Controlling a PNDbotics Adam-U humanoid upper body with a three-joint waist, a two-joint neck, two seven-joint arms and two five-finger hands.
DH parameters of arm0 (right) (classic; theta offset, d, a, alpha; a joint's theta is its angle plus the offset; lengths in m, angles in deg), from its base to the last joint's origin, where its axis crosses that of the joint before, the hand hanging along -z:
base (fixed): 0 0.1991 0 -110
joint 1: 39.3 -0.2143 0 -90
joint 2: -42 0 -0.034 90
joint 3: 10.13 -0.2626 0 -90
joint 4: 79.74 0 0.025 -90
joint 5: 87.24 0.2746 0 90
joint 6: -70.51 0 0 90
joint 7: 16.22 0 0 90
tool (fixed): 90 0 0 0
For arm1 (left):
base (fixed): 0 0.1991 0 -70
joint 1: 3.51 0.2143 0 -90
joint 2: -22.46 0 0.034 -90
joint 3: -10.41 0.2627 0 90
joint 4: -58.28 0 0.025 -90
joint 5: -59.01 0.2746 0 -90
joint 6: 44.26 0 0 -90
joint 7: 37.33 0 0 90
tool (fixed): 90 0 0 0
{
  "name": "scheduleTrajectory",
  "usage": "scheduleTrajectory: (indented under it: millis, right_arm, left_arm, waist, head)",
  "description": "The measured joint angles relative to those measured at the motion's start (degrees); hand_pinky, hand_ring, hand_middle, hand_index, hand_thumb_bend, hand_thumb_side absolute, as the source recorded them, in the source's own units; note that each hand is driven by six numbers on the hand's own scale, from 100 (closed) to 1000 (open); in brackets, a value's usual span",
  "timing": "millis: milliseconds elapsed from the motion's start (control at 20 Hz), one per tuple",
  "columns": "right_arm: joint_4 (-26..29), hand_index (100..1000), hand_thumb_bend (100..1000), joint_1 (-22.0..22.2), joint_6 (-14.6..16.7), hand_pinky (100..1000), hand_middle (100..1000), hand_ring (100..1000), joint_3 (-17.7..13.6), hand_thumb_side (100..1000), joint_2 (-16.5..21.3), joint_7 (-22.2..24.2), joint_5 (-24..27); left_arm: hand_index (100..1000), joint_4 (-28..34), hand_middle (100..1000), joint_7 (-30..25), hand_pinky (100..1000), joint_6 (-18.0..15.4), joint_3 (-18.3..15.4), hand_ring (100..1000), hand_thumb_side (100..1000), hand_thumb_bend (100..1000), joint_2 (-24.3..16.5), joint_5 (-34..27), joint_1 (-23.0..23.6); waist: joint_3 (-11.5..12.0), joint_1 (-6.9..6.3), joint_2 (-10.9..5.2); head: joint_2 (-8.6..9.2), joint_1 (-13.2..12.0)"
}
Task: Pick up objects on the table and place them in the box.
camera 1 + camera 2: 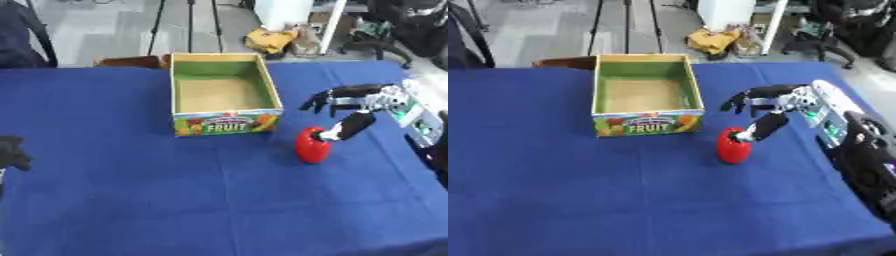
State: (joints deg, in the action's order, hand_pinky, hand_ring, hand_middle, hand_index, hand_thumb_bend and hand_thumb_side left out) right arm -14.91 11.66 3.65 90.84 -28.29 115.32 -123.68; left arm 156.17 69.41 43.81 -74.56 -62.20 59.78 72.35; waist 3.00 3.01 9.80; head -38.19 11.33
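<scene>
A red rounded fruit stands on the blue tablecloth, just right of the box's front right corner. The cardboard box has green inner walls, a tan floor and a "FRUIT" label on its front; nothing shows inside it. My right hand hovers above and to the right of the fruit. It is open, with its fingers reaching left toward the box. Its thumb points down and touches the fruit's top right. My left hand shows as a dark lump at the left edge.
The blue table spreads wide in front of the box. My right forearm lies along the table's right edge. Beyond the far edge are tripod legs, a dark chair and yellow clutter on the floor.
</scene>
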Motion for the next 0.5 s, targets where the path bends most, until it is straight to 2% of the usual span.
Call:
scheduleTrajectory:
  millis: [500]
  right_arm:
    - [-3.06,983,267,-0.29,0.41,663,913,851,-0.37,664,-1.10,-0.37,-1.45]
  left_arm:
    - [567,0.01,406,-0.02,583,0.02,0.01,363,781,955,0.03,-0.18,-0.17]
  waist:
    - [0.54,-0.36,0.24]
  head:
    - [-0.04,0.24]
